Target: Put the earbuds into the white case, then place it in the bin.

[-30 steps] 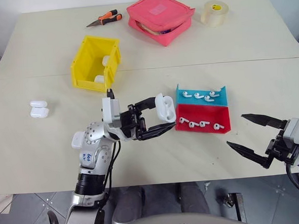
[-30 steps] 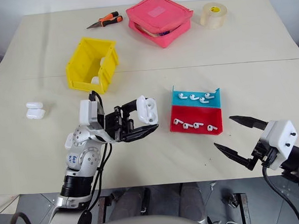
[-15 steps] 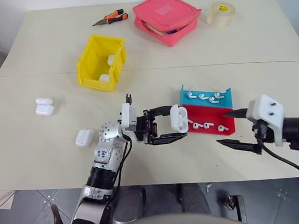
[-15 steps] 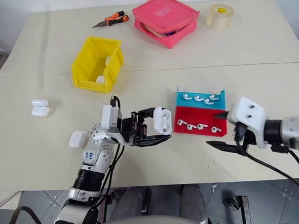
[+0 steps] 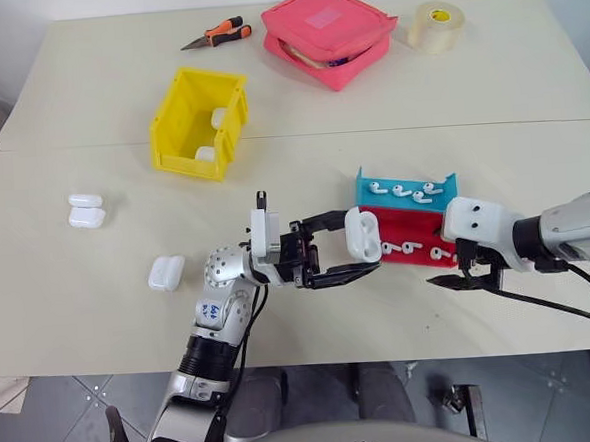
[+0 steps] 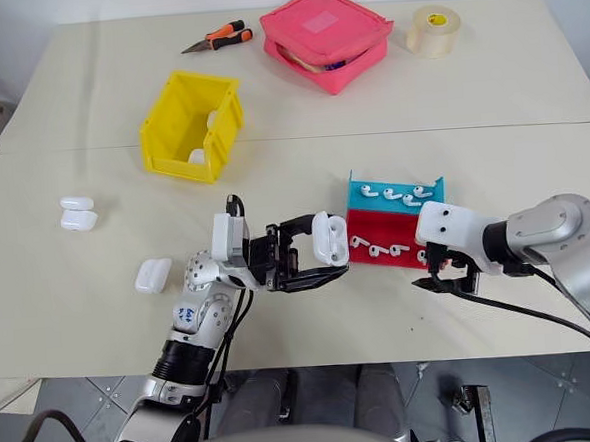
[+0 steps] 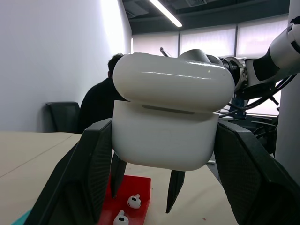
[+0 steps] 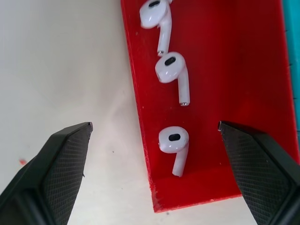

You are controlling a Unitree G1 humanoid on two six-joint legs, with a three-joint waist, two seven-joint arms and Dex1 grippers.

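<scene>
right pincer (image 5: 465, 268) swung over red tray (image 5: 409, 249)

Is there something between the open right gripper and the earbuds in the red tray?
Nothing visible does. The right gripper hangs open above the red tray, and the nearest earbud lies uncovered between its fingers.

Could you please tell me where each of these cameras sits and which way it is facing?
Left and right eye views: head, looking down over the table; both arms show.
Left wrist view: on the left arm, looking along the left gripper, shut on the white case.
Right wrist view: on the right arm, looking down between the open right gripper at the red tray.
Shared: both wrist views show the red tray's earbuds.
</scene>
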